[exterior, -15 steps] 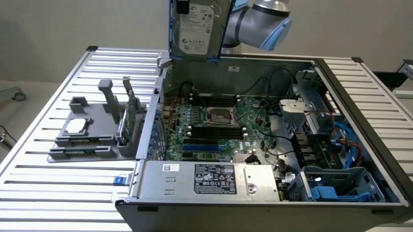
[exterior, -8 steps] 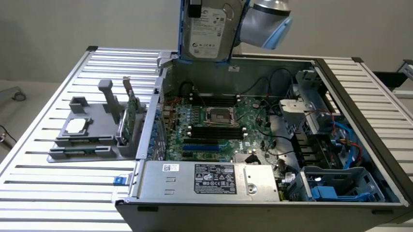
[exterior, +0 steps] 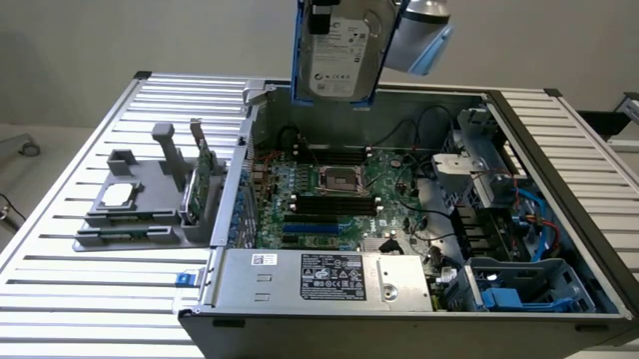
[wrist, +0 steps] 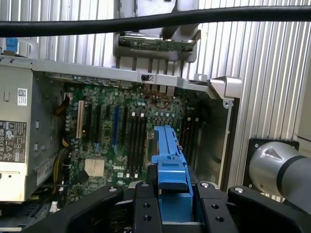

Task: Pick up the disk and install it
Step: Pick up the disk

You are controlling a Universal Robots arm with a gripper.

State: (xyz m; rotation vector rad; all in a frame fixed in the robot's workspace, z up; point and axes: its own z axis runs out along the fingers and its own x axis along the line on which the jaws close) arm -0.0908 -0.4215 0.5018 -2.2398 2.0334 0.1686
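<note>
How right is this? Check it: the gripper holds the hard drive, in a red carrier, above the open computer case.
Not red: the gripper holds the hard drive, in a blue carrier, above the open computer case, as the exterior view shows.

**Slatted metal counter before a bare wall**

A pale, unmarked wall (exterior: pixel 200 37) closes the space behind. In front of it stands the counter (exterior: pixel 60 247), its top made of long silver slats (wrist: pixel 272 73) with dark grooves between them. Past the counter's edge on the exterior view's left lies a light floor (exterior: pixel 30 179), with a small dark ring (exterior: pixel 28 146) on it near the wall. A black block (exterior: pixel 599 120) sits beyond the counter on the exterior view's right. The light is soft and even, and shadows are faint.
</note>
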